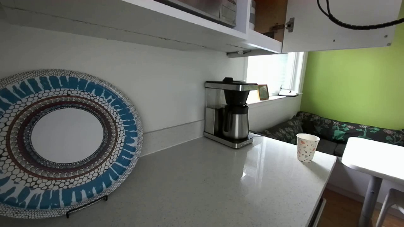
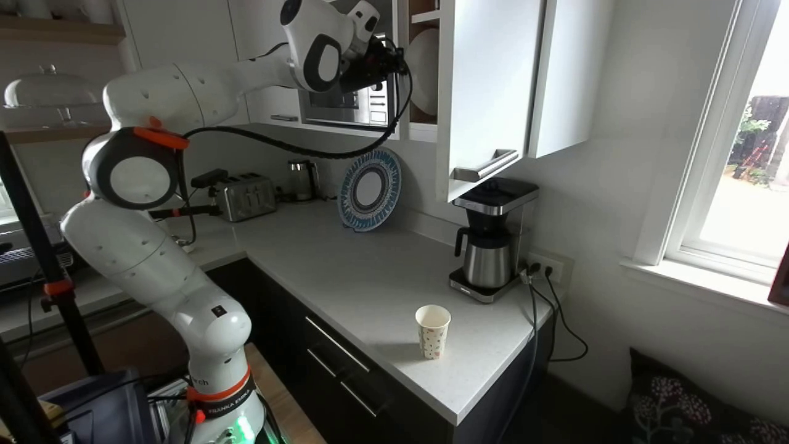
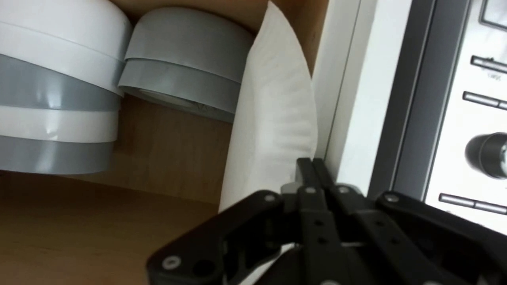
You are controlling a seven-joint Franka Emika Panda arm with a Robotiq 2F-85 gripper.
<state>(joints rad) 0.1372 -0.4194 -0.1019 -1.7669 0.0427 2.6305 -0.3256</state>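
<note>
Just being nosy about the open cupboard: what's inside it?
The cupboard holds a white plate on edge, a white-and-grey stack and a grey stack. The closed gripper covers part of the plate; whatever lies behind the stacks is hidden.

You have one paper cup (image 2: 433, 333), one coffee maker (image 1: 236, 97), one patterned platter (image 1: 67, 135), one slotted toaster (image 2: 248, 198), one kettle (image 2: 301, 181), one glass dome (image 2: 50, 89) and three drawer handles (image 2: 337, 344); in the wrist view you see two dish stacks (image 3: 59, 87) and at least one fluted white plate (image 3: 273, 107).
</note>
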